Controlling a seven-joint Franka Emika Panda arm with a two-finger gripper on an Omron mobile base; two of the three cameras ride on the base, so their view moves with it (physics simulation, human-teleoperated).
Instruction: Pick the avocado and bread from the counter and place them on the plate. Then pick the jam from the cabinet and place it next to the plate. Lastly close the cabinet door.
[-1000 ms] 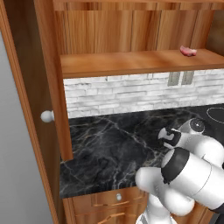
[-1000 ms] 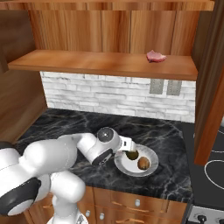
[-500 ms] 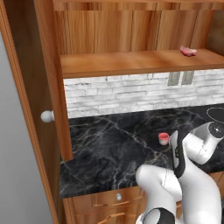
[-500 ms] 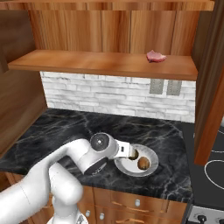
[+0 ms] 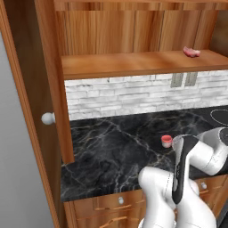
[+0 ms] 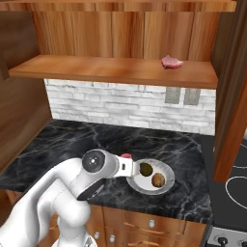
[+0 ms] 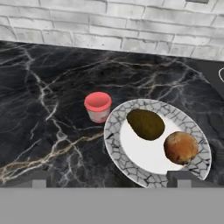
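Note:
The red-pink jam (image 7: pixel 97 106) stands upright on the black marble counter (image 7: pixel 48 92), just left of the plate (image 7: pixel 114 146), with a thin gap between them. On the plate lie the dark avocado (image 7: pixel 145 124) and the orange-brown bread (image 7: pixel 180 147). My gripper (image 7: pixel 111 178) is open and holds nothing, hovering back from the jar and plate. The jam (image 5: pixel 166 140) also stands free beside my arm. In the right base view the avocado (image 6: pixel 146 169) and bread (image 6: pixel 158 180) rest on the plate (image 6: pixel 166 187). The cabinet door (image 5: pixel 26 89) with its white knob (image 5: pixel 47 118) hangs open at the left.
A flat pink lump (image 5: pixel 191 52) lies on the cabinet shelf (image 5: pixel 133 64) at the right. A brick backsplash (image 6: pixel 120 103) runs behind the counter. A stove top (image 6: pixel 236 185) borders the counter on the right, with drawers (image 5: pixel 111 202) below the front edge.
My arm has drawn back from the jam and plate toward the counter's front, uncovering the jar. Jar, plate and food have not moved.

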